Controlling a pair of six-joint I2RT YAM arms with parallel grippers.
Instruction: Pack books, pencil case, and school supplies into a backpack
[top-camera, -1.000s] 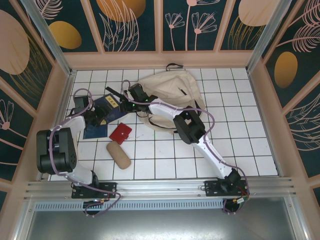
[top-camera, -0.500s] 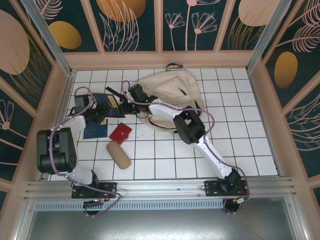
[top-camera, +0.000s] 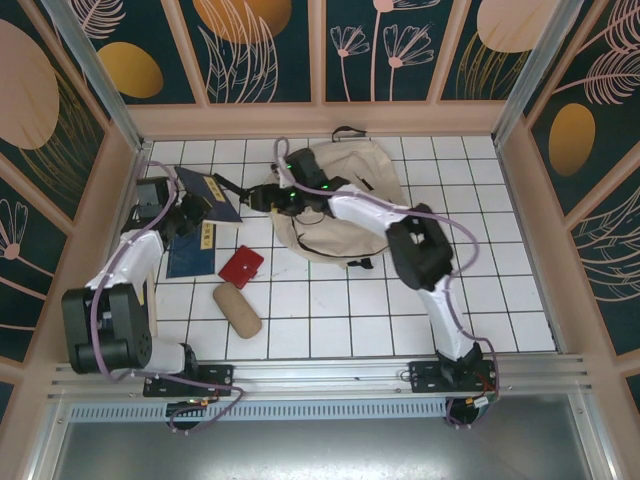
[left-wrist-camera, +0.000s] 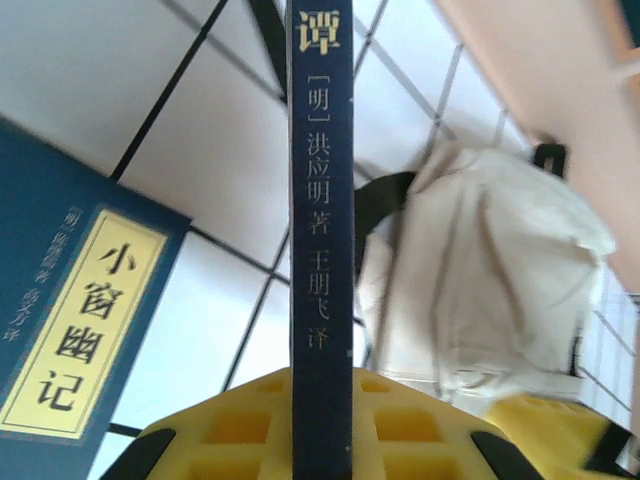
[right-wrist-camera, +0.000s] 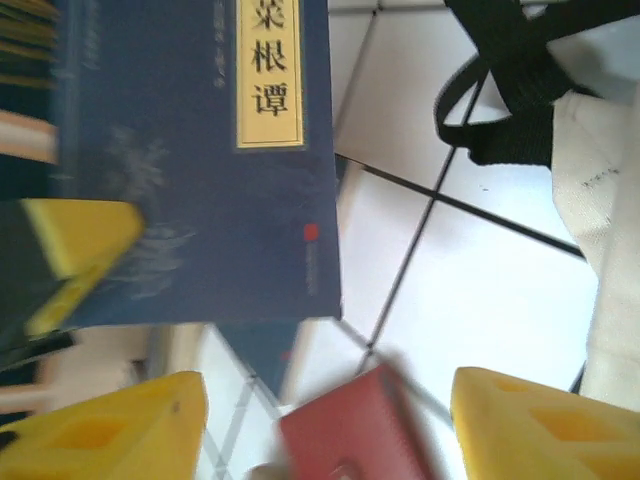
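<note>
Left hand (top-camera: 185, 208) clamped on one book (left-wrist-camera: 320, 200) | right hand (top-camera: 258, 196) was spread apart at its 3 o'clock | backpack (top-camera: 350, 185) lay farther toward 3 o'clock

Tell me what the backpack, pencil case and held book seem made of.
The backpack looks like cream canvas-type cloth: matte, creased, slumped, with black webbing straps. The pencil case looks like soft tan fabric or suede, matte; too small to say which. The book in the left gripper looks like paper or card, its navy cover matte with printed lettering.
</note>
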